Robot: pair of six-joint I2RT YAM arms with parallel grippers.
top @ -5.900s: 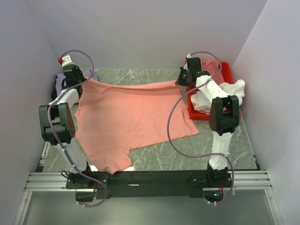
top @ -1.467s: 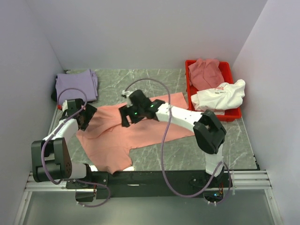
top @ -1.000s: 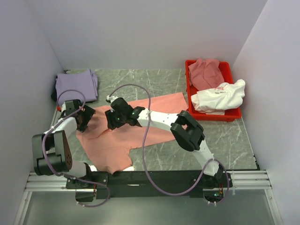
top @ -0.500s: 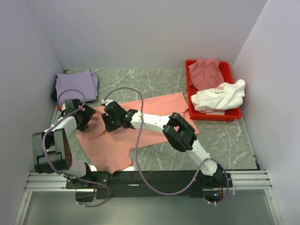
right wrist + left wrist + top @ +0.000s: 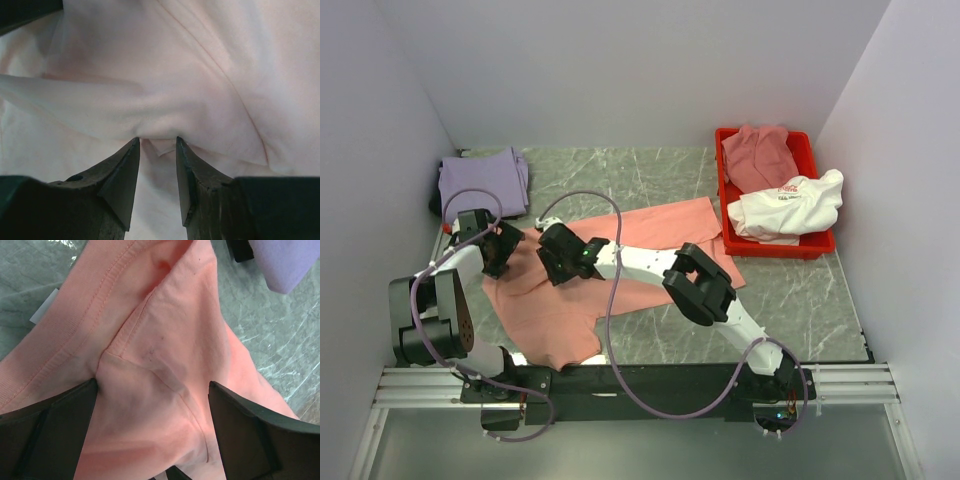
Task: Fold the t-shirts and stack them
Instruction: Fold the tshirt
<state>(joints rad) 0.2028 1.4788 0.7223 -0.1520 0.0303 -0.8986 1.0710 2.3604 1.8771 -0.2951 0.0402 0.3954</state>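
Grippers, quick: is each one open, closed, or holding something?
Left gripper: jaws wide open over the pink t-shirt, holding nothing.
Right gripper: jaws part open at a fold of the pink t-shirt.

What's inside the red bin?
The red bin holds a crumpled dusty rose tee at its far end and a white tee with red print spilling over its right rim. Whatever lies underneath them is covered.

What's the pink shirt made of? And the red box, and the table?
Pink shirt: soft knit cloth, probably cotton, matte; it wrinkles and shows stitched seams. Red box: looks like hard plastic, with stiff straight walls. Table: grey-green marble look with pale veins; real stone or print, can't tell.
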